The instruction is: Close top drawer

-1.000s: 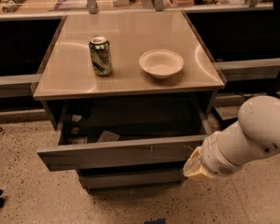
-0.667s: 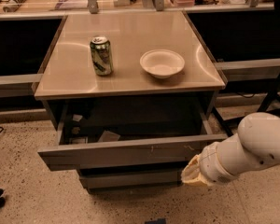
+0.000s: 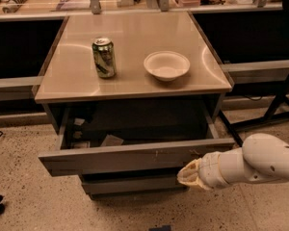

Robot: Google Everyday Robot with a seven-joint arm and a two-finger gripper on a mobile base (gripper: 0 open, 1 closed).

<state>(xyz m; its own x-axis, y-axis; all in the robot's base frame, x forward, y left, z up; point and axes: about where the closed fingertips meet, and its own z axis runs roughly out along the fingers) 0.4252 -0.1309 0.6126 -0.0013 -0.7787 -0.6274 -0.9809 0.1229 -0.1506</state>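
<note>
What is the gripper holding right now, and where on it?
Nothing. The gripper sits by the lower right front edge of the open top drawer; no grasp shows.

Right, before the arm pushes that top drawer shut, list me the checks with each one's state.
1. Wide grey metal top drawer is pulled out and needs closing: ok.
2. Cream-tipped gripper sits at the drawer front's lower edge, right of centre. Whether it touches the front: cannot tell.
3. Push point is off-centre, so the drawer might skew: not ok.
4. Pale paper scraps lie low inside the drawer, with nothing seen poking above the front: ok.
5. Green drinks can stands upright and the white round bowl rests on the beige tabletop, both back from its front edge: ok.
</note>
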